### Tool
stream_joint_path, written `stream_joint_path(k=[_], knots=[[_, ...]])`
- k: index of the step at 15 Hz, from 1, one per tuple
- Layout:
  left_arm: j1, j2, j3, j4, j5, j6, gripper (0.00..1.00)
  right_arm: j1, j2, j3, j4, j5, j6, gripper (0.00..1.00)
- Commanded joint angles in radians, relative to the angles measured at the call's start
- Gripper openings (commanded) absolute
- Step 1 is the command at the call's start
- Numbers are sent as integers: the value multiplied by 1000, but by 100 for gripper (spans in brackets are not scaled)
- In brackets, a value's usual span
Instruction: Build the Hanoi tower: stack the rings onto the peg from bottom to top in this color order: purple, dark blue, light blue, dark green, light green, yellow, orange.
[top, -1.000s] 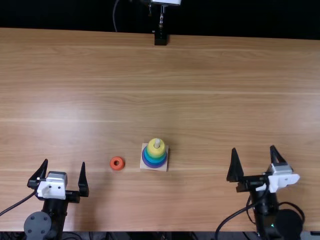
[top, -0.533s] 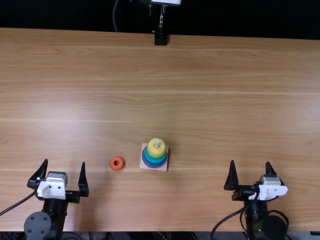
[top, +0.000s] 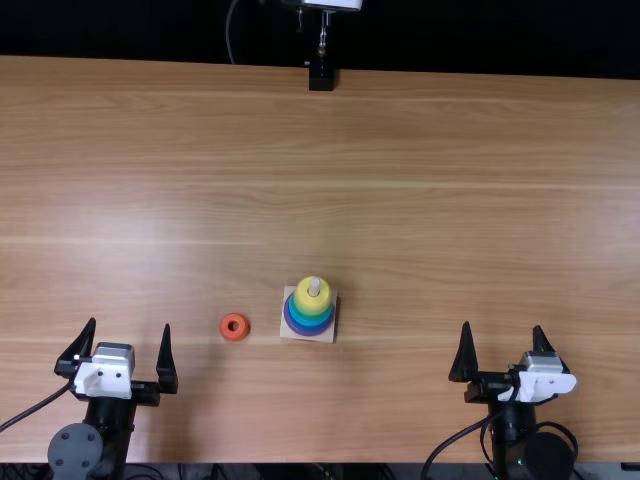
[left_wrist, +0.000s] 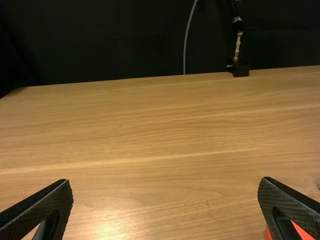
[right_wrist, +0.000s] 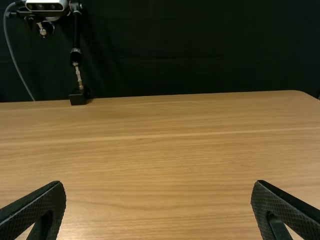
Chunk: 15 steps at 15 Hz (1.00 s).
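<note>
Round rings, yellow topmost (top: 302, 297), sat around the upright peg (top: 314, 287) of a pale square wooden base (top: 288, 335). A round orange ring (top: 225, 327) lay on the light brown wooden bench (top: 400, 220), between base and left claw (top: 130, 323) — gaping wide and empty, like the right claw (top: 503, 326).

Top view: mounted above the table (top: 450, 200) at its near edge, aimed steeply down and forward; frames both grippers, near to far edge (top: 480, 76). Left wrist view: just behind the left gripper (top: 128, 323), close to its fingers, aimed across the wood toward the far edge. Right wrist view: likewise behind the right gripper (top: 502, 325), also facing far. Overlap: all three share the far edge and clamp (top: 321, 80); top and left wrist share the orange ring (top: 225, 326).
</note>
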Motion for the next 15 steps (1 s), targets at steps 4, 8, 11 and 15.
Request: stream_joint_path(k=[4,8,11,15], knots=[[4,-12,-51,-19,3,7,100,-2,-12,-15,5,9,1,100],[2,-12,-51,-19,-4,1,100,-2,-12,-15,5,9,1,100],[8,-12,-51,-19,5,1,100,-2,-12,-15,5,9,1,100],[7,26,72,104,9,10,100,-2,-12,-15,5,9,1,100]])
